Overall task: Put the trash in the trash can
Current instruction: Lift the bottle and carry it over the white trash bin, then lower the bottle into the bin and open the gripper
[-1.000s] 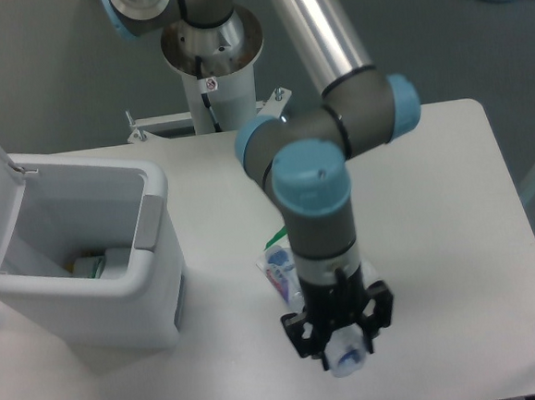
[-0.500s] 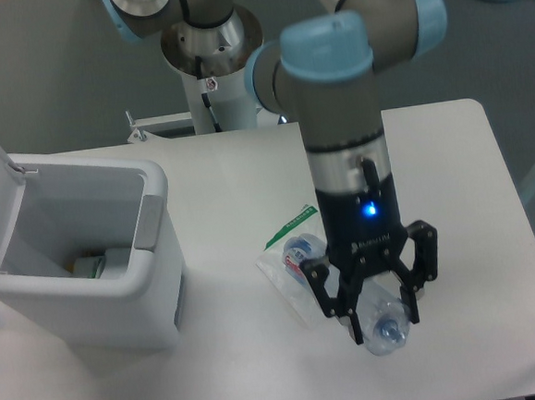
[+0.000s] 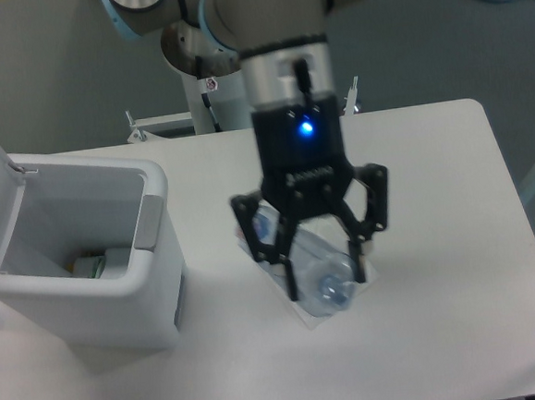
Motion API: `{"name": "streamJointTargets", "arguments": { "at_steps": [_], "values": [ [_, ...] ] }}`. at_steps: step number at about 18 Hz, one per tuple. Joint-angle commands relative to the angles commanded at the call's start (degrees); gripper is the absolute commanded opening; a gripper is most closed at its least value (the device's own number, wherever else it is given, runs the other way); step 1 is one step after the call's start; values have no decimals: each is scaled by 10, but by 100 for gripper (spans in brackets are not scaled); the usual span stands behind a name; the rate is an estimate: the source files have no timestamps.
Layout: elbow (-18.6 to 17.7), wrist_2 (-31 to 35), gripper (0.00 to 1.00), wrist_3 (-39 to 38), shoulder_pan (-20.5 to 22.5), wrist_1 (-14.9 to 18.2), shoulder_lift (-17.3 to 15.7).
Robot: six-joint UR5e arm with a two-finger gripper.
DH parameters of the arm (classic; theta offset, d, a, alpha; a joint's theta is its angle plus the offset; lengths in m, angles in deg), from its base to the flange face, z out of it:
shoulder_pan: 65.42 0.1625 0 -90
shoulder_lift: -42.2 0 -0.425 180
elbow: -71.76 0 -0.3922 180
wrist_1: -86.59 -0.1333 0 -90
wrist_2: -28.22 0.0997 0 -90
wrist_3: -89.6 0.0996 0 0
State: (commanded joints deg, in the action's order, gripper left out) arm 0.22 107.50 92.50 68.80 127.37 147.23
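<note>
I have the fingers [image 3: 318, 275] clamped on the clear bottle [image 3: 321, 272] above the plastic bag [image 3: 299, 304] on the tabletop [image 3: 434, 196]; its slick, round body could slip before reaching the trash can [image 3: 82, 261].

Clear glossy plastic bottle [image 3: 324, 274] w/ crinkly clear plastic bag [image 3: 288, 282] under it, matt black gripper [image 3: 322, 272] fingers, smooth white plastic trash can [image 3: 117, 295] w/ grey panel, smooth matt white table [image 3: 434, 196], shiny metal arm base [image 3: 202, 48].
</note>
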Motion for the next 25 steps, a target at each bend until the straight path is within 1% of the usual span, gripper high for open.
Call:
{"name": "streamJointTargets", "arguments": {
  "at_steps": [5, 10, 14, 16, 19, 21, 23, 25],
  "values": [
    [0, 0, 67, -5, -33, 0, -22],
    [-3, 3, 66, -25, -74, 0, -22],
    [-21, 3, 67, -27, -106, 0, -22],
    [-43, 3, 67, -26, -119, 0, -25],
    [-68, 3, 67, -28, -136, 0, -37],
    [-77, 2, 67, -29, -140, 0, -44],
    [-86, 2, 67, -28, -142, 0, -42],
    [-87, 2, 67, -25, -143, 0, -36]
  ]
}}
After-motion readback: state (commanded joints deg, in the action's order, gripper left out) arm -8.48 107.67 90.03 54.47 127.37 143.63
